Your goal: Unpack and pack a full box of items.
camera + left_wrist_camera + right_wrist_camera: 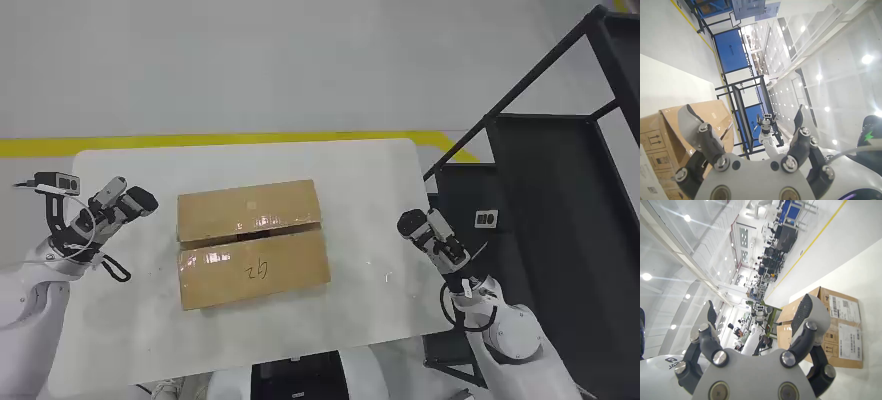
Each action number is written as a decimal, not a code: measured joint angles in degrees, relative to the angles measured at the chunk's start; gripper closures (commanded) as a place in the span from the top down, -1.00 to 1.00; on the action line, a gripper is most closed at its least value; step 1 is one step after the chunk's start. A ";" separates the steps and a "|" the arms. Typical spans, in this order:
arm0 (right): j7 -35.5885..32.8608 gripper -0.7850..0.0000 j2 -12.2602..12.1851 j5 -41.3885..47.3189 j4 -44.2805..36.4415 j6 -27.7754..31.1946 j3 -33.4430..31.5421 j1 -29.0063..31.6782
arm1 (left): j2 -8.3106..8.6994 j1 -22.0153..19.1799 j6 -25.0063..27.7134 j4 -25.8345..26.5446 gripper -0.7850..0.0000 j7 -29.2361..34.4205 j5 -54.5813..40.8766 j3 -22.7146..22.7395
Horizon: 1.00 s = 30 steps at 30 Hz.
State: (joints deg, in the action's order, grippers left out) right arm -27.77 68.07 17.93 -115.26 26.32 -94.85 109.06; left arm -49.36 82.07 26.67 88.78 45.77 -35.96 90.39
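Between left gripper (146, 203) and right gripper (406, 223), a brown cardboard box (252, 243) sits on a white tabletop (370, 180). Both sets of jaws gape wide.

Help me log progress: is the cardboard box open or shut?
Shut. The cardboard box has both top flaps folded down, meeting at a seam across its middle. I cannot tell whether it is sealed.
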 measured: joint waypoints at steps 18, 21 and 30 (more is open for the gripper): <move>-43.10 1.00 -3.92 -11.87 9.23 -24.24 2.47 -19.99 | 0.42 -0.89 -3.34 -3.92 1.00 6.63 3.03 4.05; -43.60 1.00 -4.00 -11.02 9.88 -24.74 3.19 -21.43 | 0.42 -0.88 -3.31 -3.91 1.00 6.58 3.03 4.04; -43.43 1.00 -3.98 -10.95 9.86 -24.73 3.18 -21.38 | 0.42 -0.88 -3.31 -3.91 1.00 6.58 3.03 4.04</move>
State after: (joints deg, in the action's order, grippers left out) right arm -71.20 64.09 6.98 -105.40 1.59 -91.67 87.68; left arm -48.94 81.18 23.36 84.87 52.36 -32.93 94.43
